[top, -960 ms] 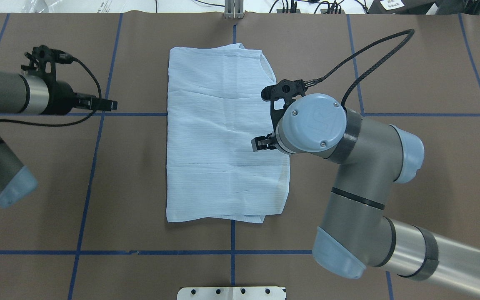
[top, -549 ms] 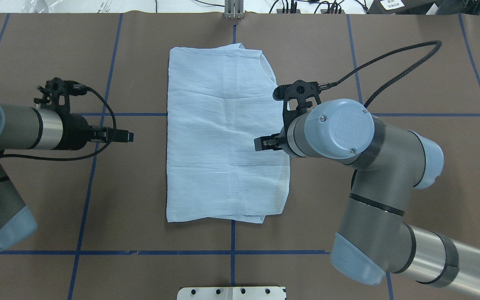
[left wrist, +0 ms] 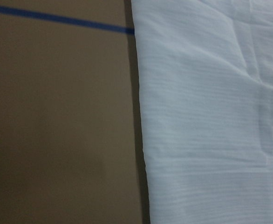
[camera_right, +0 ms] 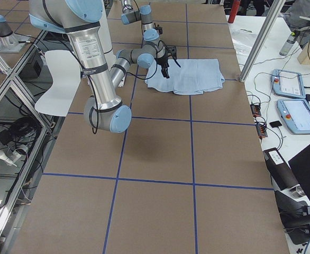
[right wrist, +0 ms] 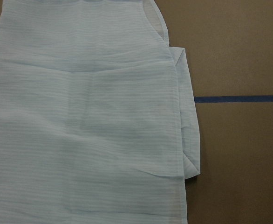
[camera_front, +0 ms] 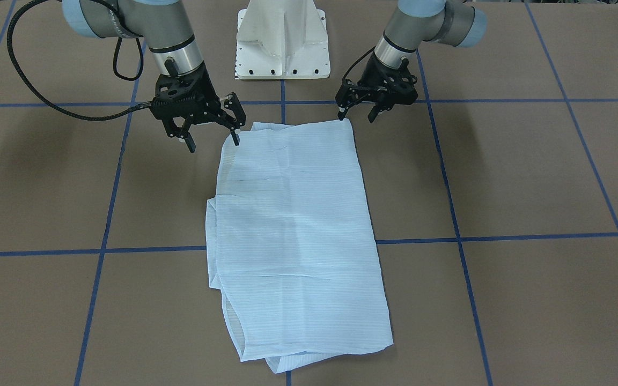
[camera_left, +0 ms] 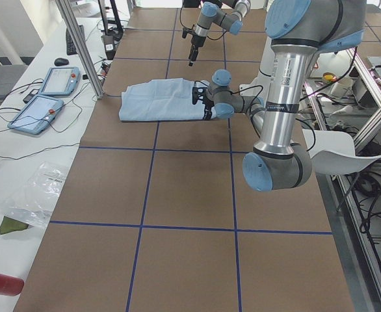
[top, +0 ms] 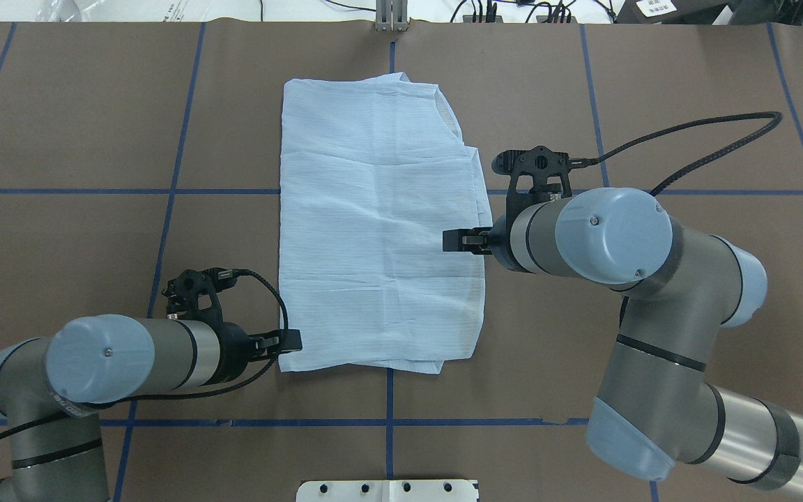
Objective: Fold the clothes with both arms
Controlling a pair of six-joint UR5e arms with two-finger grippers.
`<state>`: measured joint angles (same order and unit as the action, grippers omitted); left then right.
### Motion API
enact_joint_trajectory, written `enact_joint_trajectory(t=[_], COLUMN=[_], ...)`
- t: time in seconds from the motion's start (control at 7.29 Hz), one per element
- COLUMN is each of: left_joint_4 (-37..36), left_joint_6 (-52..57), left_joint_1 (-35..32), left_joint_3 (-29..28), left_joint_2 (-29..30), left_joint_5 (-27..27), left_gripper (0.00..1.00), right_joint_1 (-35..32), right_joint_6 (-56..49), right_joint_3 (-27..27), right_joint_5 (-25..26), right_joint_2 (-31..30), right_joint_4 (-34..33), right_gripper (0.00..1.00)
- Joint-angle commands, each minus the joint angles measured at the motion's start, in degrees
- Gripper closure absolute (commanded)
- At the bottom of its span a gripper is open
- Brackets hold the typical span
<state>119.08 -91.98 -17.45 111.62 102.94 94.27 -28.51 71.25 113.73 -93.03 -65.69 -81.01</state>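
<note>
Pale-blue striped shirt: thin cloth, folded into a long rectangle. It lies flat in the middle of the brown desk, over the blue tape lines. A narrow under-layer sticks out along its edge on my right side.
Black two-fingered left hand: I hold it at the shirt's corner nearest my base, on my left. The fingers are spread apart and grip nothing. One fingertip is just beside the corner; whether it touches the cloth I cannot tell.
Black two-fingered right hand: I hold it high above the middle of the shirt's side, on my right. The fingers are wide apart and empty. The fingertips are well clear of the cloth.
Left wrist camera: shows the shirt's straight side edge running up the picture from close by, with bare desk and one blue line next to it.
Right wrist camera: looks down on the shirt's side with the protruding layer, a blue line meeting it from the desk.
White pedestal base: stands at the desk's edge between my two arms, apart from the shirt.
</note>
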Motion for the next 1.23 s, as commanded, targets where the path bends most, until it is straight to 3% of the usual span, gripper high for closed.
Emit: enact_joint_trajectory(t=[0.0,0.96,1.1], left_joint_4=[-0.1,-2.4,-2.4], left_joint_6=[-3.1,-1.1,-1.1], left_joint_1=[1.1,0.8,0.8], left_joint_3=[-3.8,-5.0,-5.2], left_joint_2=[3.2,3.3,3.3], left_joint_5=[-0.8,-0.8,-0.8], left_gripper=[0.36,0.36,0.41], right_joint_1=[0.0,0.5,0.6], right_joint_6=[0.0,0.1,0.1], right_joint_3=[0.0,-0.1,-0.1], right_joint_5=[0.1,0.2,0.2], right_joint_2=[-0.1,-0.1,-0.1], right_joint_4=[0.1,0.1,0.1], right_gripper=[0.0,0.0,0.0])
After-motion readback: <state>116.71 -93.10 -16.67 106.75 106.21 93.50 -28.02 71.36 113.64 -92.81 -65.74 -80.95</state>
